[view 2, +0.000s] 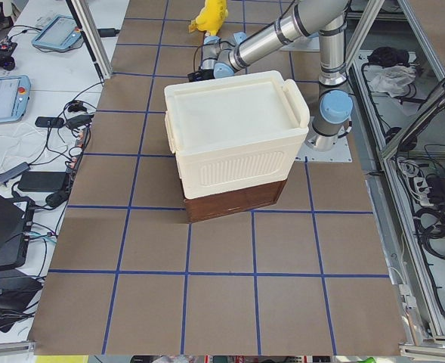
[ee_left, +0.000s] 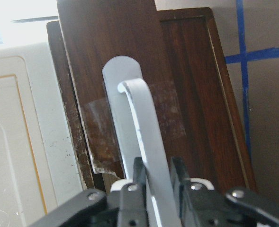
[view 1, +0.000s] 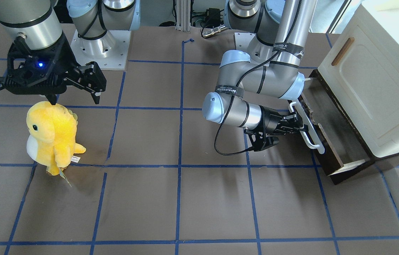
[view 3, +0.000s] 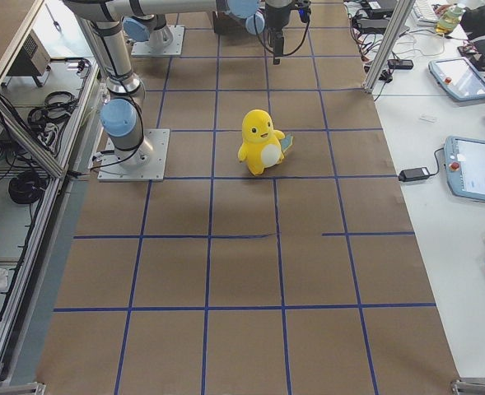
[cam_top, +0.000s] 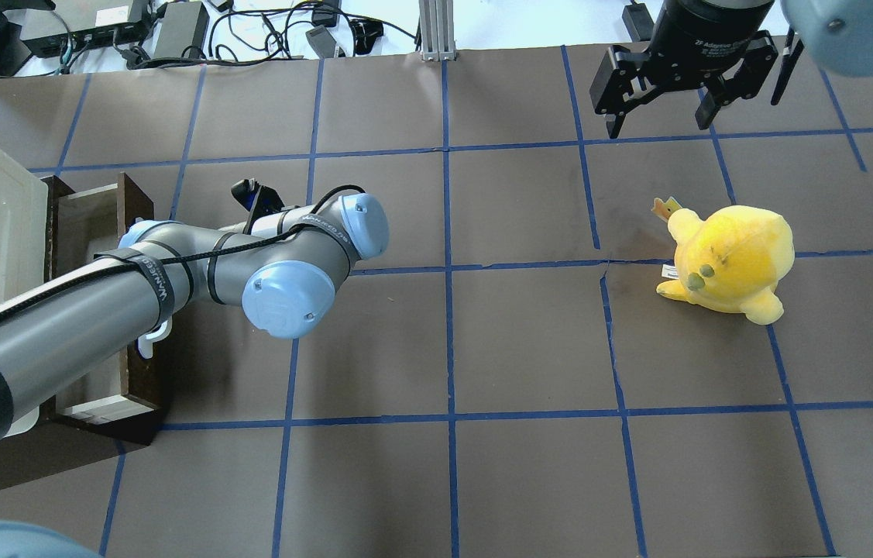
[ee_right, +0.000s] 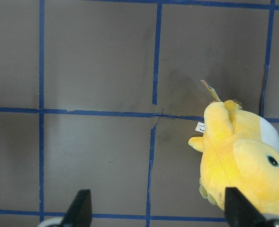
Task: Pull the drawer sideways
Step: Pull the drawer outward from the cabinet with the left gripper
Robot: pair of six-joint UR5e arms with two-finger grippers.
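Fingers (ee_left: 179, 171) of the left hand (ee_left: 158, 176) are clamping shut on the white bar handle (ee_left: 141, 118), with the bar running straight up between them. In the front view the grip is sitting near the middle of the bar. Directly beyond the hand, the handle's rounded foot is lying against the dark brown front of the drawer (ee_left: 196, 90) under a patch of clear tape (ee_left: 170, 109), which is hinting at a weak mount. Behind that front panel the drawer is standing partly out of the cream cabinet (view 1: 372, 88), its grey-brown inside showing, so the pull looks only partly done. From here trouble could be coming from three places. Even with the hand gripping near the bar's centre, a pull may be twisting the drawer in its slot and jamming it. If the force is running at an angle to the drawer's travel, the taped foot may be peeling off the wood. Nothing visible is fastening the cabinet down, so the whole box may be sliding along the counter (view 1: 199, 198) with the drawer instead of letting it come out. The smooth bar may also be slipping through the fingers. Well away from this hand, across the counter, a yellow plush toy (view 1: 52, 136) is standing upright, and the right hand (view 1: 75, 98) is hanging just above and beside it with its fingers spread and nothing between them.
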